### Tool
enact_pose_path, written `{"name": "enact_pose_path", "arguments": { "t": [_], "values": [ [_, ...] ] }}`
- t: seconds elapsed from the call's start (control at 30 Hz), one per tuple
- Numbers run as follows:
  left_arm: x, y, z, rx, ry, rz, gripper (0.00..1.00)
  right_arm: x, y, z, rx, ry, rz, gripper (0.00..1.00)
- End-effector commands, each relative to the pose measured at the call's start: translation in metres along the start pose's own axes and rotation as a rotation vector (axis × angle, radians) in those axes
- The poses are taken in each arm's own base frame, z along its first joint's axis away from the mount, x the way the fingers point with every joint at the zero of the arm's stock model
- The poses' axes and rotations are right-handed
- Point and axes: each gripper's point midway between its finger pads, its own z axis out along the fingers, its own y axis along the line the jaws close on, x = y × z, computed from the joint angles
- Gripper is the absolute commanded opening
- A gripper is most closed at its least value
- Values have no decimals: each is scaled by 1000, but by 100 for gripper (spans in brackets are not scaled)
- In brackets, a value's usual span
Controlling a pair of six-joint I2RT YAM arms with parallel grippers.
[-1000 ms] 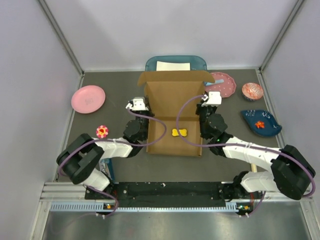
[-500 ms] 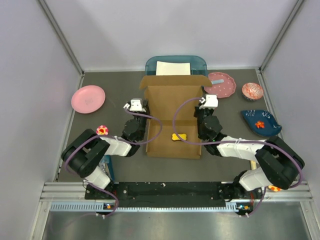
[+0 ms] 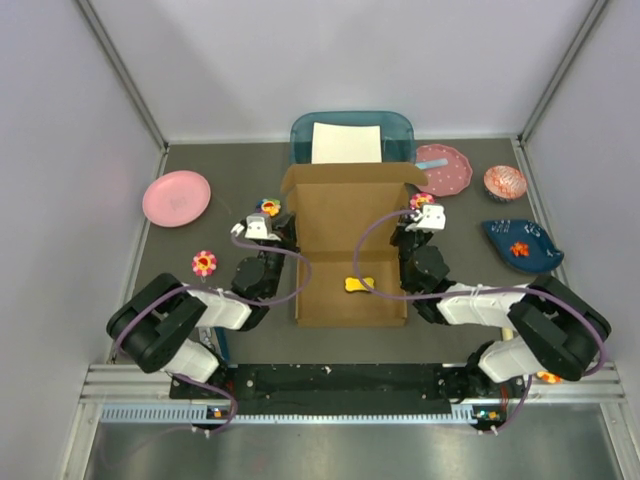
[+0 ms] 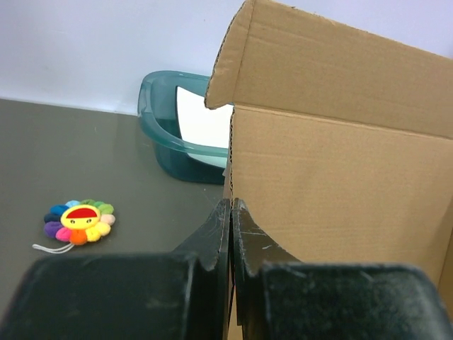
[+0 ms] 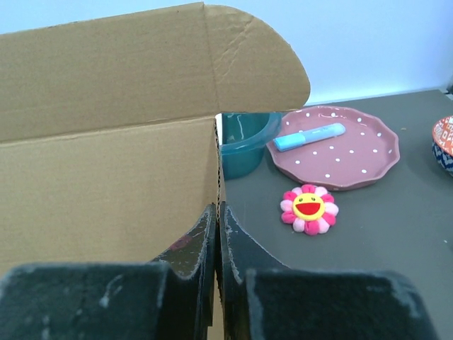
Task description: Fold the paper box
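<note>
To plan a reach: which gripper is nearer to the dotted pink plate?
Right. The right gripper, jaws shut on the right wall of the paper box, stands near the dotted pink plate; the left gripper holds the opposite wall.

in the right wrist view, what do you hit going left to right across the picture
paper box → teal bin → pink dotted plate → patterned bowl, cut off by the right edge
</note>
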Motion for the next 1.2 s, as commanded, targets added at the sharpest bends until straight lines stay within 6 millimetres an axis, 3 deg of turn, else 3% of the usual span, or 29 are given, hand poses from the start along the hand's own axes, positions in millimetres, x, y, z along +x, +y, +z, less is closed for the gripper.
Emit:
{"name": "enact_pose_path", "arguments": {
  "t": [0.0,0.2,0.33,0.4,0.53,0.63,0.8,0.83,0.9,0.93,0.97,1.03,1.13,1.17],
  "values": [
    [-50,-42,-20,187,-172,-160,0,18,18,-25,-90,47,28,0],
    [-43,-36,-30,165,-153,-134,0,20,6,-40,-54,89,23,4],
    [-48,-32,-29,149,-171,-91,0,1,1,-41,-31,116,4,27],
    [-51,-32,-28,144,-182,-70,0,-14,1,-42,-43,135,1,32],
    [-53,-30,-27,128,-191,-57,0,-36,2,-43,-75,179,-11,60],
    [-52,-28,-27,115,-188,-48,0,-47,-2,-47,-90,237,-41,70],
    [-54,-25,-26,97,-197,-26,0,-72,-16,-49,-79,340,-19,74],
    [-54,-24,-26,94,-198,-20,0,-90,-16,-48,-82,326,-2,74],
    [-55,-24,-27,95,-199,-8,0,-91,-28,-52,-74,384,-33,74],
    [-55,-23,-27,91,-200,-3,0,-107,-29,-50,-77,379,-14,74],
    [-56,-23,-27,91,-202,-1,0,-100,-32,-57,-97,444,-32,74],
    [-56,-24,-27,94,-202,4,0,-113,-41,-56,-91,461,-18,75],
    [-55,-25,-27,96,-200,27,0,-100,-50,-55,-117,577,-16,78],
    [-55,-25,-27,96,-201,32,0,-90,-43,-58,-183,637,3,78]
  ]
}}
